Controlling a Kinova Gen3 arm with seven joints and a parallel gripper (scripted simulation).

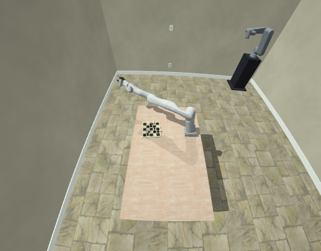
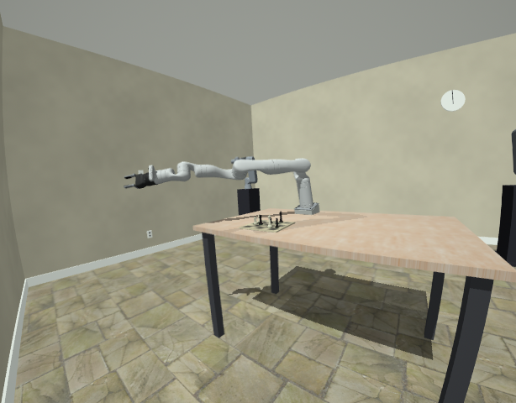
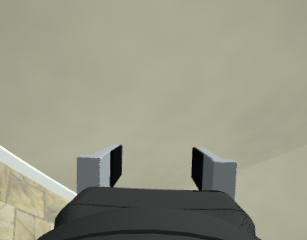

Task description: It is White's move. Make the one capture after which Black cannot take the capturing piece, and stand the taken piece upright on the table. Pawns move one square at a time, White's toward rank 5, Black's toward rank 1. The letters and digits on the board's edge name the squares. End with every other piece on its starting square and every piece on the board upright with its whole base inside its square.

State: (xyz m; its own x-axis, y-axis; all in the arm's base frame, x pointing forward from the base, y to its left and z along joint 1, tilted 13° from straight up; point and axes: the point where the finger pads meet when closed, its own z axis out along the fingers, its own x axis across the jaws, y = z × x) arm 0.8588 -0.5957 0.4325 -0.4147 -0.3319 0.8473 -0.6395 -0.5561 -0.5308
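Exterior view says it all: my claw (image 2: 129,180) is wide open with nothing in it, stretched out flat past the table (image 2: 380,243) edge facing the wall, while the board (image 2: 269,225) sits back behind it, lower, near the base.

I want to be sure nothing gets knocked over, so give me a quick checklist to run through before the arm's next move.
1. Black two-finger gripper open and holding nothing: ok.
2. Gripper positioned over the small checkered chessboard: not ok; the white arm stretches out past the light wooden table's edge, toward the wall.
3. Wrist view shows the board: not ok, only wall and floor.
4. Pieces on the board upright: cannot tell for all; those visible in the exterior view stand upright.
5. Square letters and digits readable: cannot tell, too small.
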